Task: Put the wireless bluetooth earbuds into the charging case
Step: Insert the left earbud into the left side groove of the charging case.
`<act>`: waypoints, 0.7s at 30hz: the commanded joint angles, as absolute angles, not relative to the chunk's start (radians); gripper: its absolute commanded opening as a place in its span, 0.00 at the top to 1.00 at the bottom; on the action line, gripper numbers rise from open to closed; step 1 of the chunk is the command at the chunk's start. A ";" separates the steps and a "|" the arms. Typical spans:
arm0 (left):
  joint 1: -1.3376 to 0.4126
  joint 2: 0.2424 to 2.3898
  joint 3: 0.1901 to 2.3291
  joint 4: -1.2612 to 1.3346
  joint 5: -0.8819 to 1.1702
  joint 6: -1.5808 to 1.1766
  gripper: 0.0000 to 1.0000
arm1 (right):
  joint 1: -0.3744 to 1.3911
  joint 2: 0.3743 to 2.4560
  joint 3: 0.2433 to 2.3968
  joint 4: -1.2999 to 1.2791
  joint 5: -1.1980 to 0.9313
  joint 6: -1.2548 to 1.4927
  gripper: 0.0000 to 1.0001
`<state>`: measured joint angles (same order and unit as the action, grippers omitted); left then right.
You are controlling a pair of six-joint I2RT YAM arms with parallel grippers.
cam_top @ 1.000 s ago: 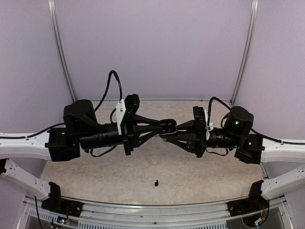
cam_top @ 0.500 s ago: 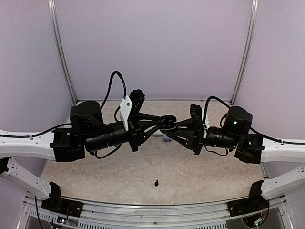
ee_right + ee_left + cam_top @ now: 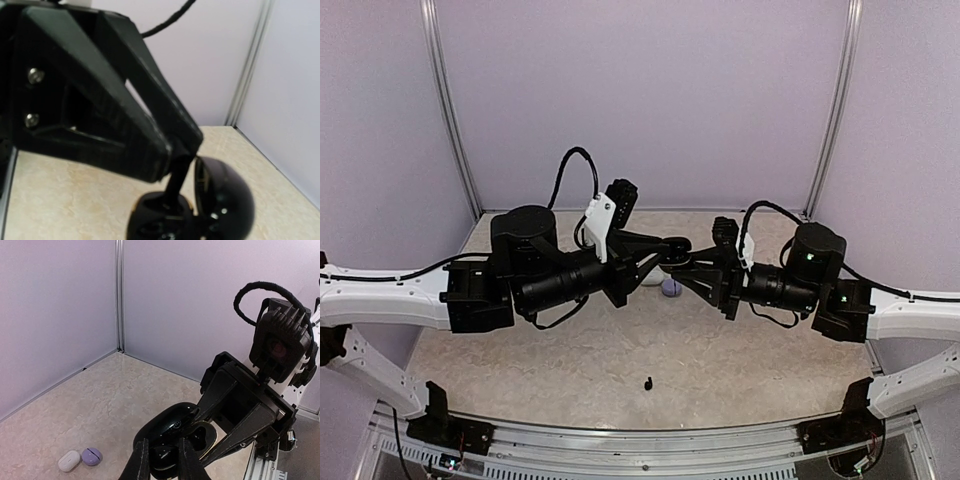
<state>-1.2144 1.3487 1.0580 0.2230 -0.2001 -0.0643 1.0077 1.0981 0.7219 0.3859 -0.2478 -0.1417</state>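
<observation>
Black charging case [image 3: 170, 426], open, is gripped above the bench [image 3: 550, 360] by near-closed left end effector [image 3: 162, 461] and right end effector [image 3: 682, 264]; black earbud [image 3: 648, 382] is seen at near edge.

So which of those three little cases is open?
The black case, held up in the air with its lid swung open. The white case and the lavender case lie shut, side by side on the table.
</observation>
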 commanded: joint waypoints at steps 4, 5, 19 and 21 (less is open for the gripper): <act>-1.205 1.383 1.029 0.098 -0.306 -0.084 0.92 | 1.028 1.055 0.768 0.543 -0.285 -0.149 1.00; -1.204 1.377 1.025 0.102 -0.310 -0.087 0.93 | 1.028 1.050 0.763 0.552 -0.268 -0.140 1.00; -1.193 1.343 0.970 0.169 -0.299 -0.151 0.91 | 1.027 1.003 0.683 0.686 -0.331 -0.129 1.00; -1.189 1.336 0.959 0.179 -0.283 -0.158 0.91 | 1.028 1.003 0.682 0.689 -0.329 -0.127 1.00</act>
